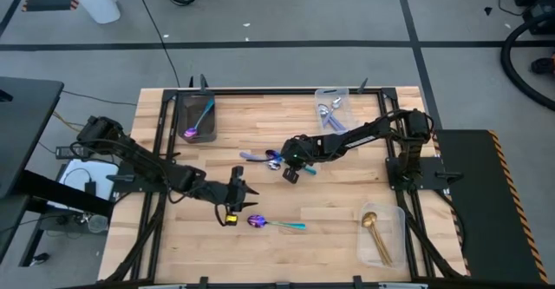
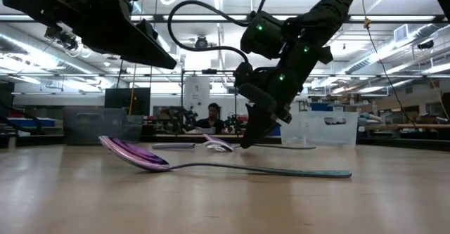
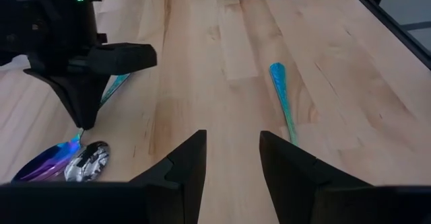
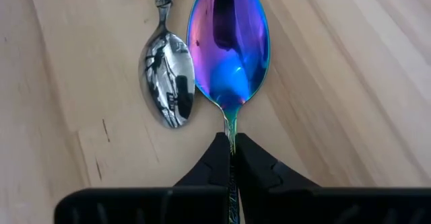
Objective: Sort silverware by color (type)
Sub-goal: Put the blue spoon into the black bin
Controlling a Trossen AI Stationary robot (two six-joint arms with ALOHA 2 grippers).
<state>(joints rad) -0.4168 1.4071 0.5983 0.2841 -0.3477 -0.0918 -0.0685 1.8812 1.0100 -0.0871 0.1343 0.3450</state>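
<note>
- Two spoons lie mid-table in the high view; right gripper [image 1: 292,169] is on them, left gripper [image 1: 245,190] hovers by a third, purple-teal spoon [image 1: 276,224] near the front edge.
- Low view: that front spoon [image 2: 211,165] lies flat, untouched.
- Left wrist view: fingers [image 3: 182,167] parted partway, holding nothing.
- Right wrist view: jaws pinched on the iridescent spoon's [image 4: 227,46] neck; silver-bowled spoon [image 4: 168,79] lies just beside. Judgement: lift straight up, so the neighbour isn't dragged.
</note>
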